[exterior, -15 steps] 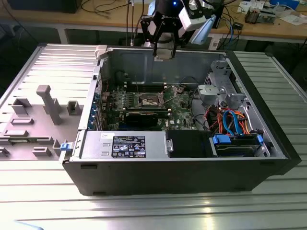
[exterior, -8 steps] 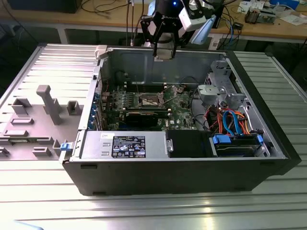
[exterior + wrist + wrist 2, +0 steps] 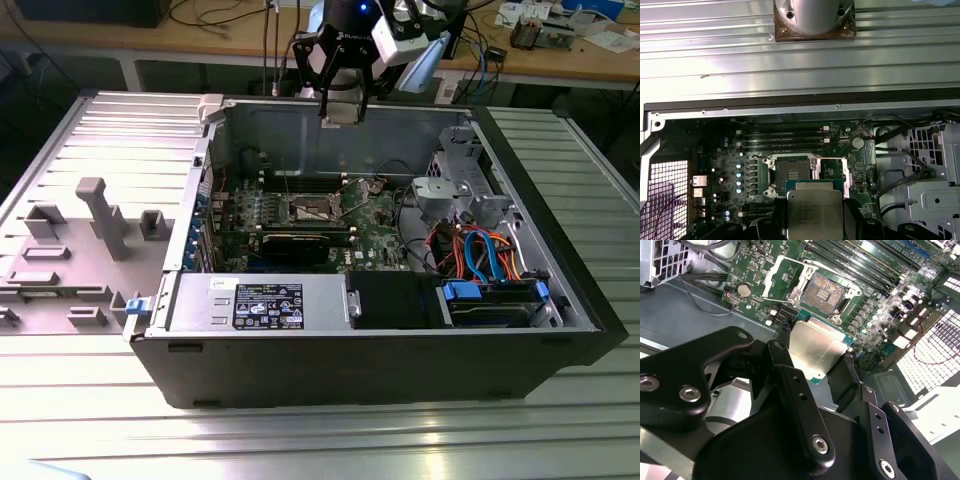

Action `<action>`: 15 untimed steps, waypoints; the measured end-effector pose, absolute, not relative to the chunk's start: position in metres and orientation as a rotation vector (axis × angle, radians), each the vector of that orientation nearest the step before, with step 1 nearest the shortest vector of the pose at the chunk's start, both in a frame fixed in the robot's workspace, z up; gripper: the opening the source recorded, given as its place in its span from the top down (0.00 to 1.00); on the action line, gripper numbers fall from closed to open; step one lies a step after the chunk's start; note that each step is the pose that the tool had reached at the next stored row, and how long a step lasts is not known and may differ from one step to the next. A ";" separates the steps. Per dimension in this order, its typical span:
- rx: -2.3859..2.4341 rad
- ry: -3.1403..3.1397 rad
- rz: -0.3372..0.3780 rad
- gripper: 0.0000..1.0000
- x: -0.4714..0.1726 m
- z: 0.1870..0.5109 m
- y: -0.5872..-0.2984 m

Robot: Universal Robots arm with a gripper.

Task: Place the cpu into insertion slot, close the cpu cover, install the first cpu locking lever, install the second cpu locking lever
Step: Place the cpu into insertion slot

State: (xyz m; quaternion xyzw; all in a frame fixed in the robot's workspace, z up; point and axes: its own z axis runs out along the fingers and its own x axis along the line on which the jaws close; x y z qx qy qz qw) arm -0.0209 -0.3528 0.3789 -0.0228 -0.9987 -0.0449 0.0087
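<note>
My gripper (image 3: 815,362) is shut on the cpu (image 3: 815,350), a flat square chip with a silver-grey top, held by two opposite edges between black fingers (image 3: 782,357). In the exterior view the gripper (image 3: 342,108) hangs above the open computer case's far wall. The cpu (image 3: 814,210) sits apart from the insertion slot (image 3: 790,174), off to one side and well above the board. The insertion slot (image 3: 822,292) lies bare with its dark centre showing. The cpu cover (image 3: 782,275) is swung open beside it, and in the exterior view it stands up (image 3: 356,190) next to the insertion slot (image 3: 312,208).
The open case (image 3: 330,370) lies on a ribbed metal table. A black graphics card (image 3: 300,243) runs just in front of the socket, memory slots (image 3: 785,137) behind it. A drive cage (image 3: 460,190) and coloured cables (image 3: 480,255) fill the exterior view's right. Grey fixtures (image 3: 100,215) stand at its left.
</note>
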 end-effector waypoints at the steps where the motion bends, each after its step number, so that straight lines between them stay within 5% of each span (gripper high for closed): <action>1: -0.071 -3.120 -0.140 0.45 -0.021 0.379 -0.353; 15: -0.226 -3.117 -0.142 0.45 -0.021 0.379 -0.353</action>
